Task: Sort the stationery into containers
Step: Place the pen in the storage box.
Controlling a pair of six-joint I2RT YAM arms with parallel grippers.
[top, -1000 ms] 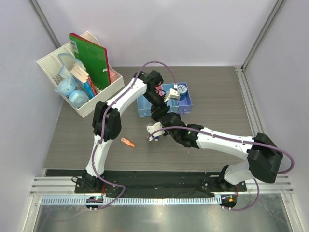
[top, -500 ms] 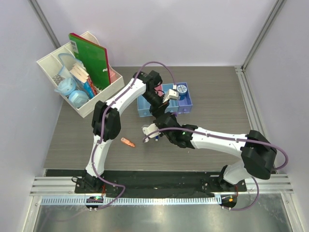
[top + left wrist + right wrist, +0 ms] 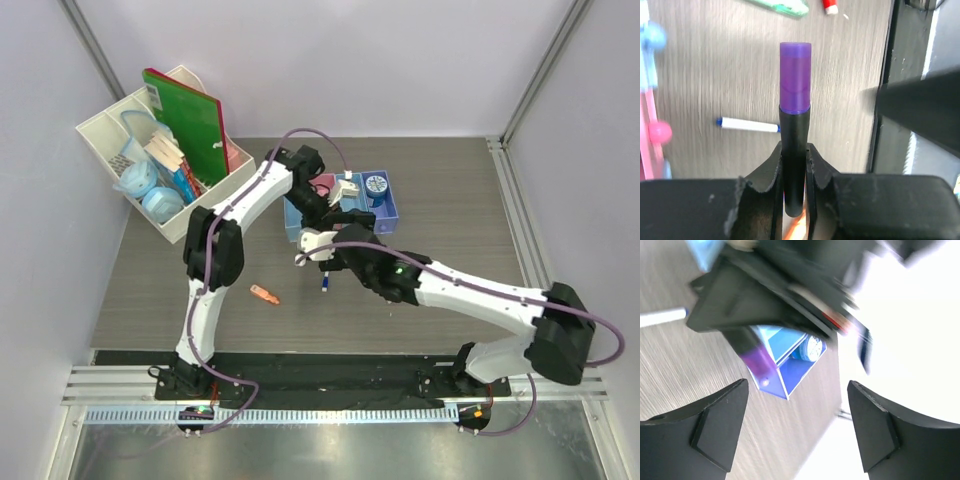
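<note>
Nearest the arm bases, 4 pieces lie loose on the worktop (image 3: 450, 190): the orange marker (image 3: 264, 294), the blue-white pen (image 3: 326, 284), a green piece and a red one. The right fingers (image 3: 720, 425) hang near the pen, spread wide, gripping nothing. Further back, the left fingers (image 3: 769, 167) are clamped on the black barrel of the purple-black marker (image 3: 794, 100), cap outward, close by the containers (image 3: 296, 228). It looks like light, rigid, slick plastic; mid-barrel is the sound hold. The grey wood-grain is flat, bare to the right.
</note>
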